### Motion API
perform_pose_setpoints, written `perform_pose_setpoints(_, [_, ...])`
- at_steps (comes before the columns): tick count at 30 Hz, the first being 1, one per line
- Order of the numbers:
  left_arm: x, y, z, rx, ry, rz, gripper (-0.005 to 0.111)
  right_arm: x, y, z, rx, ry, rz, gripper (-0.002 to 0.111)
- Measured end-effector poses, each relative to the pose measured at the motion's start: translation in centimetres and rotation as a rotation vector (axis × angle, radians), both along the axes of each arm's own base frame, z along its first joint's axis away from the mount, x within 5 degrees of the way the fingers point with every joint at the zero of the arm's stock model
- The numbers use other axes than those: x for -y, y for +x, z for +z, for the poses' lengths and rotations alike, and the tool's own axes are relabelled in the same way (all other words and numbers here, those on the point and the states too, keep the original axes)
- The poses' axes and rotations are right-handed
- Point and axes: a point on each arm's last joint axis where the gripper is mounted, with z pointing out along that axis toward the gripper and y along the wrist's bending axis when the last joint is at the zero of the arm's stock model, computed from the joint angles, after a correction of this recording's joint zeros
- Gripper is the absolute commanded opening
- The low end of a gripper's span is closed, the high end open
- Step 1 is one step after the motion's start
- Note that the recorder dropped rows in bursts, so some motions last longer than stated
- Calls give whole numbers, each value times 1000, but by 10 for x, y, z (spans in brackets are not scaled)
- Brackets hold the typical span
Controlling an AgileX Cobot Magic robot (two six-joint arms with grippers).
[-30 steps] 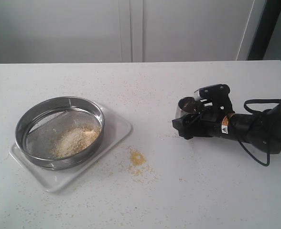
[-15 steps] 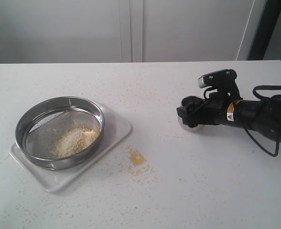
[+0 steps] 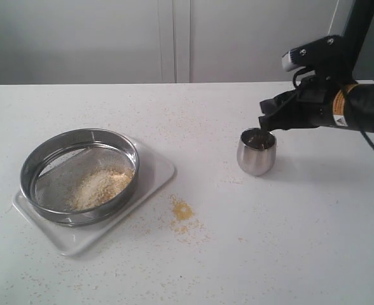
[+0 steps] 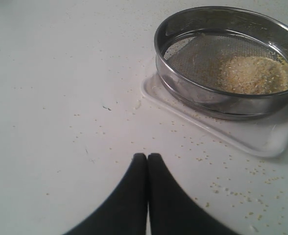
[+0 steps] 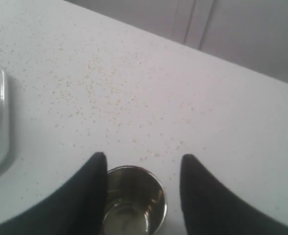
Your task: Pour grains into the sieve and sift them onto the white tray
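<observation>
The right gripper (image 3: 268,121) has let go of the cup (image 3: 257,152) right of the middle of the tabletop (image 3: 238,267) and lifted, open, so pouring looks done; the grains (image 3: 101,186) sit in the sieve (image 3: 55,175) on the white tray (image 3: 156,170) by the left edge, with the left gripper (image 4: 147,160) closed.

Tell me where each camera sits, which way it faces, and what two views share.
Exterior view: off the arms, looking down across the table at the sieve on the white tray and the steel cup; the right arm and right end effector show.
Left wrist view: low over the table, facing the sieve; only the shut left end effector shows.
Right wrist view: above the steel cup, looking down; open fingers show either side of it.
Shared: exterior and left wrist views both show grains in the sieve.
</observation>
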Motion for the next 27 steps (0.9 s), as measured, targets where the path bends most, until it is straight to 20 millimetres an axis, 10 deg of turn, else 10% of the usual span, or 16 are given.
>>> perform_pose_setpoints(7, [0,0,0,0,0,0,0,14,-26,32,64,-151,-42,10])
perform_pose_setpoints(27, [0,0,0,0,0,0,0,51,-90,71,162,-260,-332,0])
